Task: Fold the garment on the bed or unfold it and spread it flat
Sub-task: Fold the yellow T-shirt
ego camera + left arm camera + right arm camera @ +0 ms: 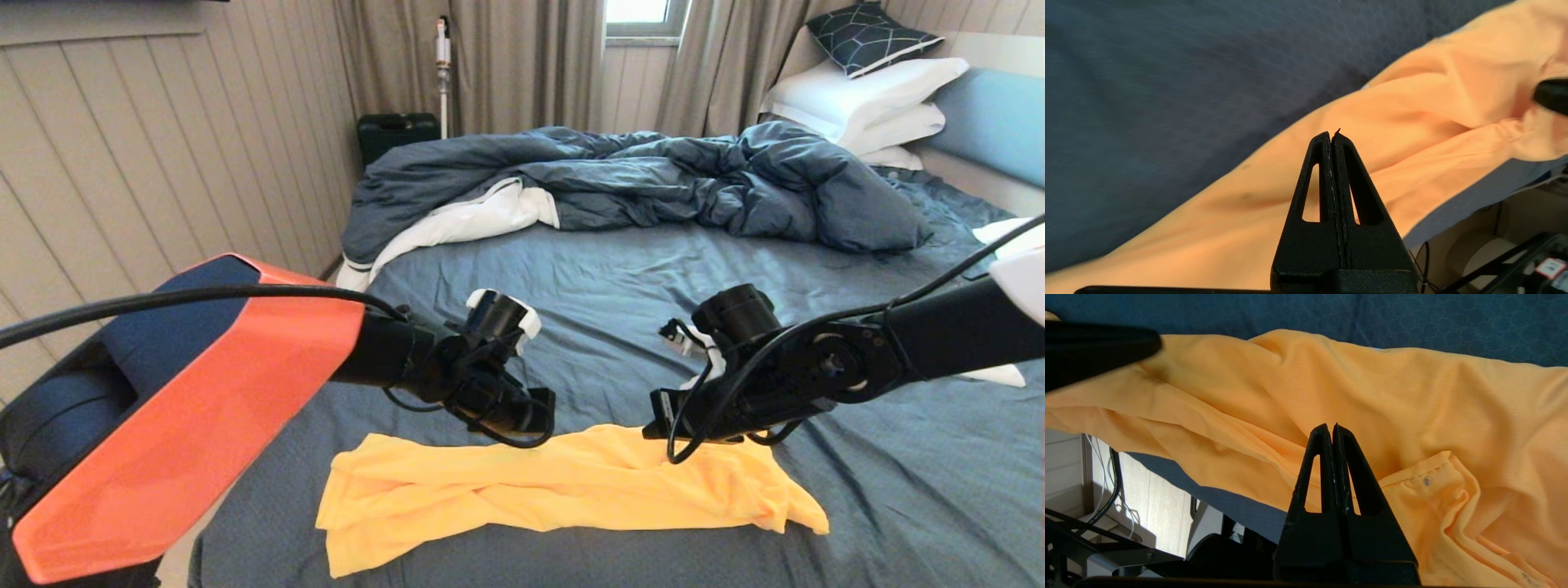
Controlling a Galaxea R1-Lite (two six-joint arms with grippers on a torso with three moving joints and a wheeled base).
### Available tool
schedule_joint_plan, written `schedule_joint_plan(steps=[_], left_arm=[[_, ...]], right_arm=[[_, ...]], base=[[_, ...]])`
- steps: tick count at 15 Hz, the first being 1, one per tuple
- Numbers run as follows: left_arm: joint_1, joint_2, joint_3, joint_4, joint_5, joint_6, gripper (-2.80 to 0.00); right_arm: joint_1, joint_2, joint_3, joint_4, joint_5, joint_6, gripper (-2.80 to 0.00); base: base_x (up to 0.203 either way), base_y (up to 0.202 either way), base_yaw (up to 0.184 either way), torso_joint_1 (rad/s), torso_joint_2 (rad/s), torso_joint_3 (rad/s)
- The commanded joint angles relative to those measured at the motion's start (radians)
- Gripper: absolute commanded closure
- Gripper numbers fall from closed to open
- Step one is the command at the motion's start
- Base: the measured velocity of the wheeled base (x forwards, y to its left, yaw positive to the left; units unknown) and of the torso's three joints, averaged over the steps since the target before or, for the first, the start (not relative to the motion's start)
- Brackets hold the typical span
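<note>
while the yellow t-shirt (563, 490) lies in a long crumpled band across the near edge of the bed (898, 490), both arms reach in low over it. the left gripper (1332, 134) hangs above the shirt's left-middle part, its jaws pressed together with no cloth between them. the right gripper (1330, 428) hangs over the shirt's right part, jaws likewise closed on nothing. farther back a rumpled blue duvet (653, 180) with a white underside lies across the bed, well apart from the shirt. white pillows (865, 102) and a dark patterned cushion (869, 37) sit by the headboard (996, 122). a dark case (396, 131) stands by the curtains (522, 65).
</note>
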Motion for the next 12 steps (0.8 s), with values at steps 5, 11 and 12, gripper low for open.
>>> schedule_joint_plan(steps=[5, 11, 12], left_arm=[[-0.051, 0.007, 0.050, 0.004, 0.030, -0.015, 0.00], [-0.077, -0.116, 0.172, 0.002, 0.042, -0.015, 0.00], [-0.083, -0.130, 0.183, 0.001, 0.042, -0.016, 0.00]], right_arm=[[0.002, 0.043, 0.001, 0.001, 0.002, 0.006, 0.00], [0.003, 0.095, -0.011, 0.001, 0.001, 0.026, 0.00], [0.004, 0.107, -0.022, 0.001, 0.001, 0.026, 0.00]], base=[[0.000, 0.000, 0.000, 0.000, 0.00, 0.000], [0.000, 0.000, 0.000, 0.000, 0.00, 0.000], [0.000, 0.000, 0.000, 0.000, 0.00, 0.000]])
